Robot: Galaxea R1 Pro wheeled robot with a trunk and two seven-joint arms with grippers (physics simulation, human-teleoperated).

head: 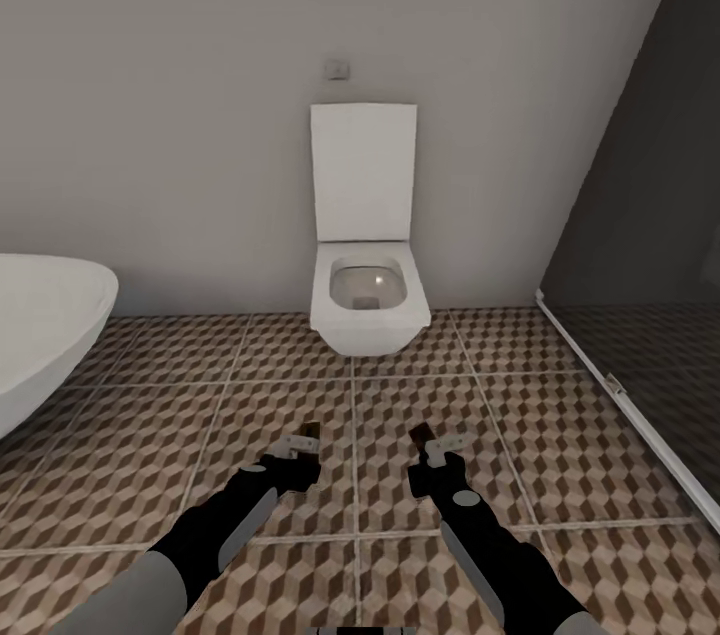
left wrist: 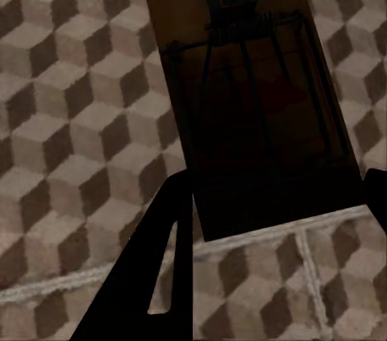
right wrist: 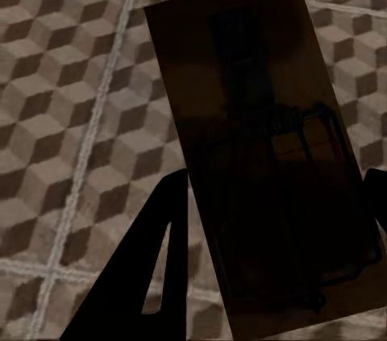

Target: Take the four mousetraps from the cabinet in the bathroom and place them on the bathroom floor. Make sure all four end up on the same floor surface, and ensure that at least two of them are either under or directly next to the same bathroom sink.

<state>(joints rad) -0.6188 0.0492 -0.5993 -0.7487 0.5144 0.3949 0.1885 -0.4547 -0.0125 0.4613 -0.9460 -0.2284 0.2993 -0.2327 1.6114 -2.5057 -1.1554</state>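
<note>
Both of my arms reach forward low over the bathroom floor (head: 150, 415), whose square tiles carry a brown, beige and white cube print with pale grout. On my left, the left gripper (head: 300, 442) pinches a mousetrap (left wrist: 250, 107): a flat rectangular board, dark in shadow, with black wire bars and a faint red mark. On my right, the right gripper (head: 440, 439) pinches a second mousetrap (right wrist: 258, 147) of the same look. Beyond them a white toilet (head: 365, 295) stands against the wall, with a white bathtub (head: 40, 325) at far left and a dark shower stall (head: 650, 245) at far right.
</note>
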